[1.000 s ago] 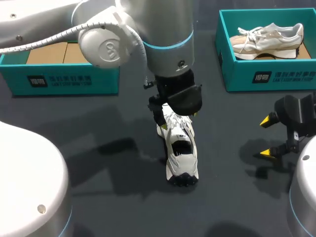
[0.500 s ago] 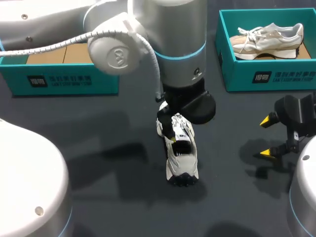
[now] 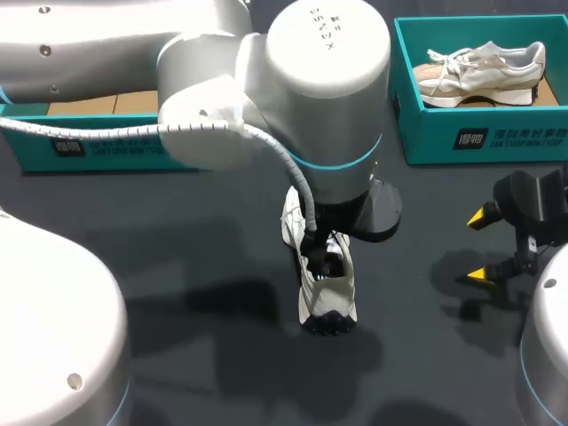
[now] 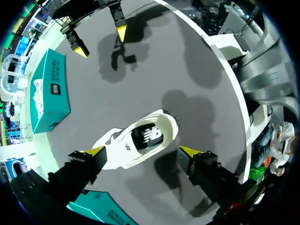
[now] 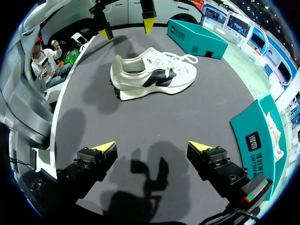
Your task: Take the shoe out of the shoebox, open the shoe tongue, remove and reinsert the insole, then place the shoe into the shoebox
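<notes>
A white shoe with black side marks (image 3: pixel 327 288) lies upright on the dark table, heel toward the front edge. My left arm (image 3: pixel 328 89) hangs over its toe end and hides the left gripper in the head view. In the left wrist view the left gripper (image 4: pixel 143 151) is open above the shoe (image 4: pixel 136 140), its yellow tips on either side and not touching it. My right gripper (image 3: pixel 482 246) stands open at the right, well away from the shoe (image 5: pixel 152 72), with nothing between its fingers (image 5: pixel 105 147).
A teal shoebox (image 3: pixel 470 138) at the back right holds a beige and white shoe (image 3: pixel 484 67). Another teal shoebox (image 3: pixel 106 146) stands at the back left, partly behind my left arm. Bare table lies between the shoe and the right gripper.
My left arm has swung forward over the shoe, covering its laces and part of its opening, and its fingers have spread slightly wider. The shoe and the right arm have stayed put.
</notes>
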### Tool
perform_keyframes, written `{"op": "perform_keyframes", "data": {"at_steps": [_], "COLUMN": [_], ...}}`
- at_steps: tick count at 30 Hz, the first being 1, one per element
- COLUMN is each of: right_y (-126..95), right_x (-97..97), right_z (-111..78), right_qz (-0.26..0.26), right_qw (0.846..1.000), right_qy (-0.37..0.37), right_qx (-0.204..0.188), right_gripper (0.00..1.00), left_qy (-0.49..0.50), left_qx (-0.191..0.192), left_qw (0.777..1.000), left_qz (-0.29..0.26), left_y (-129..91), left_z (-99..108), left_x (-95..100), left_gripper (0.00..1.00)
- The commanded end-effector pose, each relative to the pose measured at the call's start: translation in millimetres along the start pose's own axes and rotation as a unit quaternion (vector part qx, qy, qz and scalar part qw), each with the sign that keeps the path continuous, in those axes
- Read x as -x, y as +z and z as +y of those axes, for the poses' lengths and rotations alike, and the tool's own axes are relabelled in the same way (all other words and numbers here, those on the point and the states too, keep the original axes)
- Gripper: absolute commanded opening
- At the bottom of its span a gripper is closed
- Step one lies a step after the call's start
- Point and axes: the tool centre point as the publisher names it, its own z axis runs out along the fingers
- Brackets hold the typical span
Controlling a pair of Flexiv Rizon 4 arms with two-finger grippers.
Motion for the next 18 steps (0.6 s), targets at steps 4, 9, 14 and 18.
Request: {"op": "perform_keyframes", "data": {"at_steps": [4, 9, 14, 18], "right_y": [-0.8, -0.8, -0.8, -0.8], "right_x": [-2.0, -2.0, -2.0, -2.0], "right_z": [-0.3, -0.3, -0.3, -0.3], "right_qz": [-0.001, -0.001, -0.001, -0.001], "right_qw": [1.000, 1.000, 1.000, 1.000], "right_qy": [0.000, 0.000, 0.000, 0.000], "right_qx": [-0.001, -0.001, -0.001, -0.001], "right_gripper": [1.00, 1.00, 1.00, 1.00], "left_qy": [-0.208, -0.208, -0.221, -0.225], "left_qx": [-0.003, -0.003, -0.013, -0.020], "left_qw": [0.978, 0.978, 0.975, 0.974], "left_qz": [-0.029, -0.029, -0.014, -0.007], "left_y": [4.8, 4.8, 16.1, 26.0], "left_z": [-10.6, -10.6, -11.8, -15.0], "left_x": [-19.0, -19.0, -23.0, -30.6], "left_gripper": [1.00, 1.00, 1.00, 1.00]}}
